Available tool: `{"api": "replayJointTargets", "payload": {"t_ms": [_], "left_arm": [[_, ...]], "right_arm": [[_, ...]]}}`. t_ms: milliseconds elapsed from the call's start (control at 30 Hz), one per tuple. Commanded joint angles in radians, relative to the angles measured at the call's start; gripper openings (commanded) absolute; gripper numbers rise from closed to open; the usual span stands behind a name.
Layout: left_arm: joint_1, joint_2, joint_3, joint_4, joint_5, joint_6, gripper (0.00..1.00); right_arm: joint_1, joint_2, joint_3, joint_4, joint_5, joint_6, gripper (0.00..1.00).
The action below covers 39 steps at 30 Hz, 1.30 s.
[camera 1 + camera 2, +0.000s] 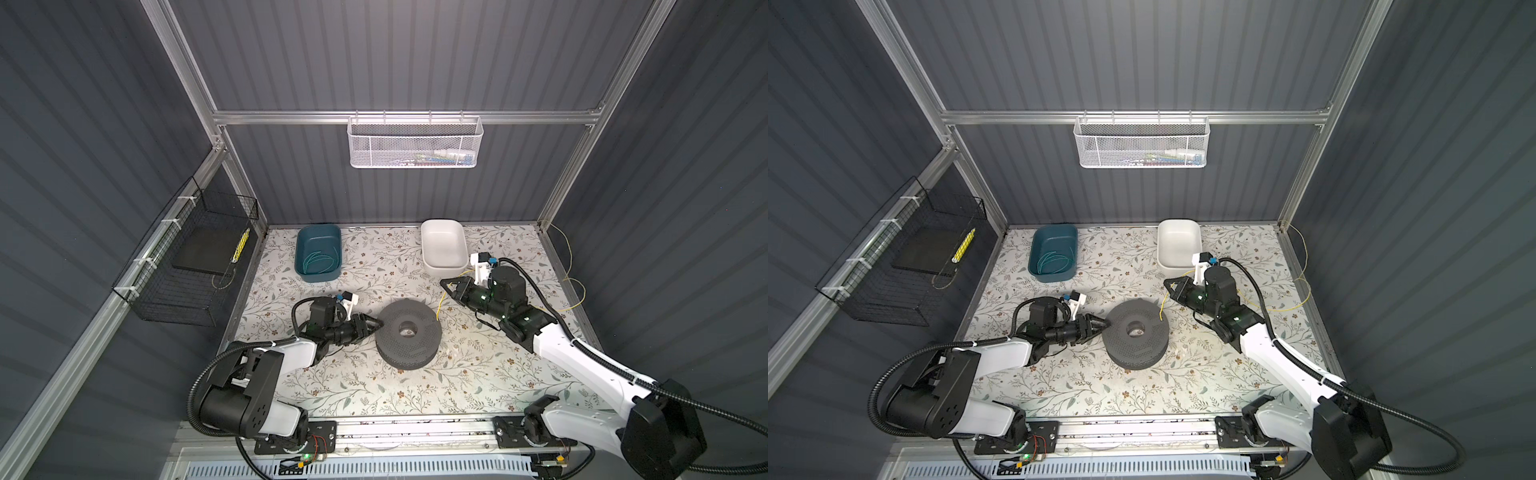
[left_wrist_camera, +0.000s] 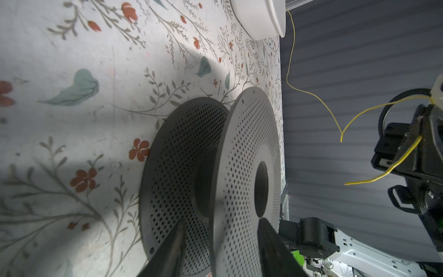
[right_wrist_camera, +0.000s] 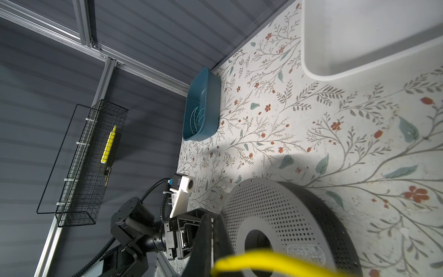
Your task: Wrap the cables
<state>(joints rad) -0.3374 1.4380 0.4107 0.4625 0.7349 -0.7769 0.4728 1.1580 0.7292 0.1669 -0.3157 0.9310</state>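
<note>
Seeing left claw [image 1: 376, 322] half open, fingers [image 2: 172, 249] straddling top disc of spool [image 1: 409, 332] at its near rim, gaps on both sides. Seeing right claw [image 1: 444, 283] pinched tight on yellow wire [image 1: 440, 305]. Short end hanging below those tips, down by spool's edge. Rest trailing back behind that claw toward the wall.

A spool [image 1: 408, 335] lies mid-frame on the bench [image 1: 374, 390] in both top views. Behind it stand the left tub [image 1: 320, 237], with a coiled wire [image 1: 318, 264] inside, and the right tub [image 1: 442, 245]. The cable [image 1: 439, 307] hangs at the spool's right edge.
</note>
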Motion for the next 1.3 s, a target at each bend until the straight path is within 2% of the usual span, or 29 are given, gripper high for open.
{"api": "replayJointTargets", "payload": {"t_ms": [0, 67, 167, 267, 400, 667, 733, 867, 1067, 1167, 1267], "left_arm": [[-0.032, 0.004, 0.036, -0.059, 0.025, 0.057, 0.48], [-0.045, 0.011, 0.037, -0.045, 0.031, 0.057, 0.42], [-0.050, 0.019, 0.046, -0.046, 0.021, 0.060, 0.24], [-0.049, 0.011, 0.063, -0.071, 0.009, 0.074, 0.13], [-0.049, -0.039, 0.138, -0.216, -0.026, 0.128, 0.00], [-0.069, -0.189, 0.312, -0.484, -0.185, 0.170, 0.00], [-0.114, -0.221, 0.366, -0.541, -0.282, 0.176, 0.00], [-0.232, -0.217, 0.516, -0.674, -0.549, 0.163, 0.00], [-0.445, -0.099, 0.702, -0.813, -1.023, 0.162, 0.00], [-0.529, -0.015, 0.794, -0.869, -1.210, 0.144, 0.00], [-0.605, 0.043, 0.850, -0.881, -1.340, 0.129, 0.00]], "right_arm": [[-0.004, -0.013, 0.000, 0.007, -0.010, -0.016, 0.00], [-0.004, -0.019, -0.007, 0.004, -0.004, -0.016, 0.00], [-0.005, -0.029, -0.007, -0.006, 0.004, -0.018, 0.00], [-0.004, -0.032, -0.006, -0.021, 0.014, -0.020, 0.00], [-0.007, -0.093, -0.011, -0.045, 0.030, -0.032, 0.00], [-0.039, -0.157, -0.024, -0.059, 0.024, -0.034, 0.00], [-0.049, -0.171, -0.029, -0.061, 0.020, -0.034, 0.00], [-0.068, -0.192, -0.039, -0.058, 0.009, -0.035, 0.00], [-0.088, -0.204, -0.046, -0.047, -0.010, -0.030, 0.00], [-0.097, -0.209, -0.046, -0.054, -0.010, -0.032, 0.00], [-0.103, -0.218, -0.051, -0.059, -0.010, -0.032, 0.00]]}}
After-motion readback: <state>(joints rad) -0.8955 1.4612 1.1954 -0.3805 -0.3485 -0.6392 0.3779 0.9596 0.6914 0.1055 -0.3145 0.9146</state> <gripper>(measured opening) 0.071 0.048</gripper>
